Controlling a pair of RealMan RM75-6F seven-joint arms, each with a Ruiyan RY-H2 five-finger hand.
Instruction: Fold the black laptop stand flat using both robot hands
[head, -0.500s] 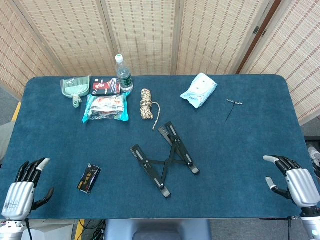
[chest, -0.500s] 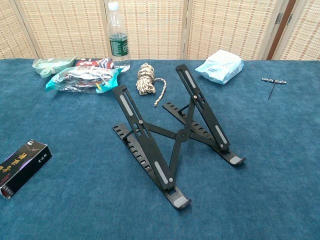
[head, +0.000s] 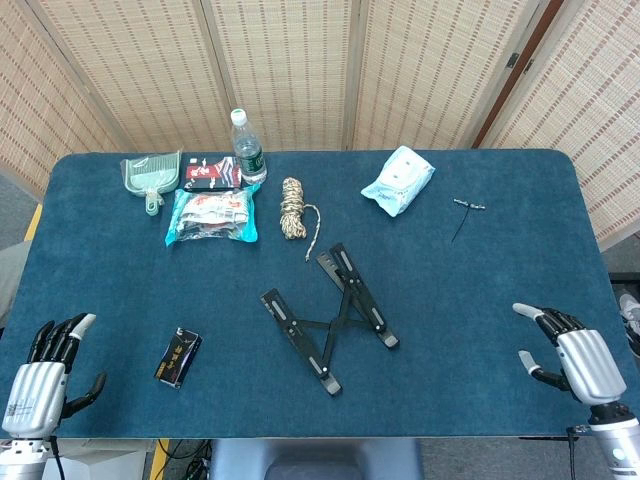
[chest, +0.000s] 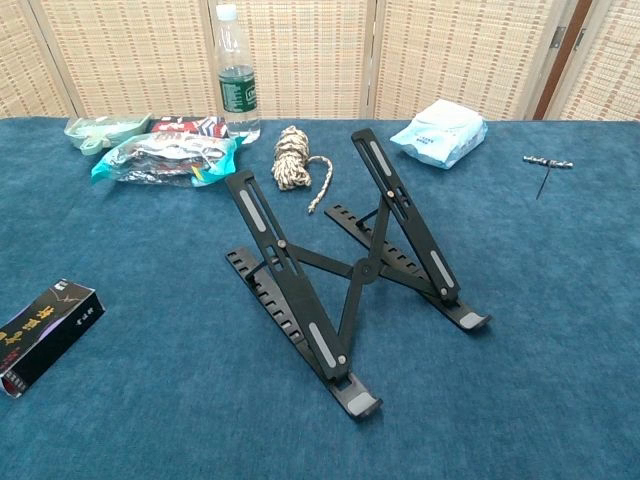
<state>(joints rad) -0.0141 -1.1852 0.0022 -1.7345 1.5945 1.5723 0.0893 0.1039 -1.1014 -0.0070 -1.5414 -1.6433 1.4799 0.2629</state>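
Nothing is folded yet: your left hand (head: 40, 378) and right hand (head: 578, 360) are spread, holding nothing, far from the black laptop stand (head: 330, 325) standing open mid-surface.

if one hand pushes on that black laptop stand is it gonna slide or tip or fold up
The laptop stand stands propped open on thin hinged bars, so it probably folds or skews under a push. It looks light, so one-sided pressure may slide it across the blue table. Its wide base makes tipping unlikely.

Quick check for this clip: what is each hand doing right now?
Left hand: open, holding nothing, at the near left table edge.
Right hand: open, holding nothing, far from the laptop stand.
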